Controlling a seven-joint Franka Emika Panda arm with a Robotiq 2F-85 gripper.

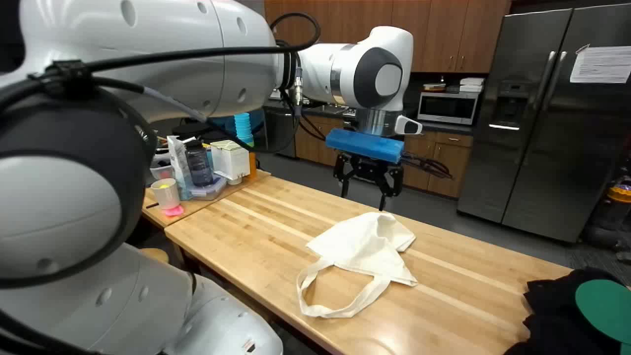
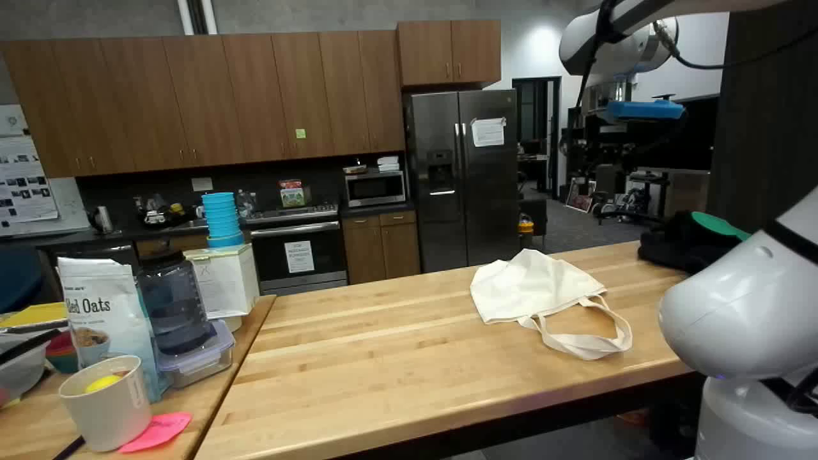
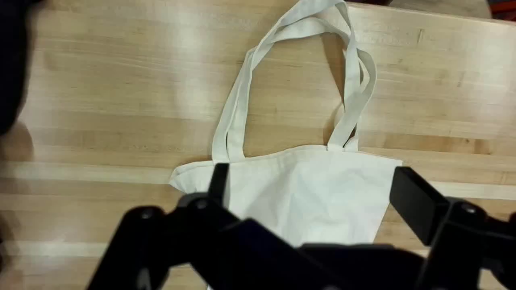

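A cream cloth tote bag [image 1: 360,246] lies flat and somewhat rumpled on the wooden table. Its looped straps [image 2: 588,345] spread toward the robot's base side. Above the far end of the bag hangs my gripper [image 1: 363,197], apart from the cloth and pointing down. In the wrist view the gripper [image 3: 311,177] stands wide open, and the bag's body [image 3: 322,189] shows below and between its black fingers [image 3: 419,205]. Nothing is held. The lower part of the bag is hidden there by the gripper's body. Against the dark background in an exterior view, the fingers are hard to make out.
On the adjoining table stand a cream cup [image 2: 108,406], an oats bag [image 2: 105,313], a dark jug [image 2: 172,306], a lidded clear container [image 2: 201,358] and a white box [image 2: 223,281]. A black cloth item with a green disc [image 1: 604,308] lies at the table's other end.
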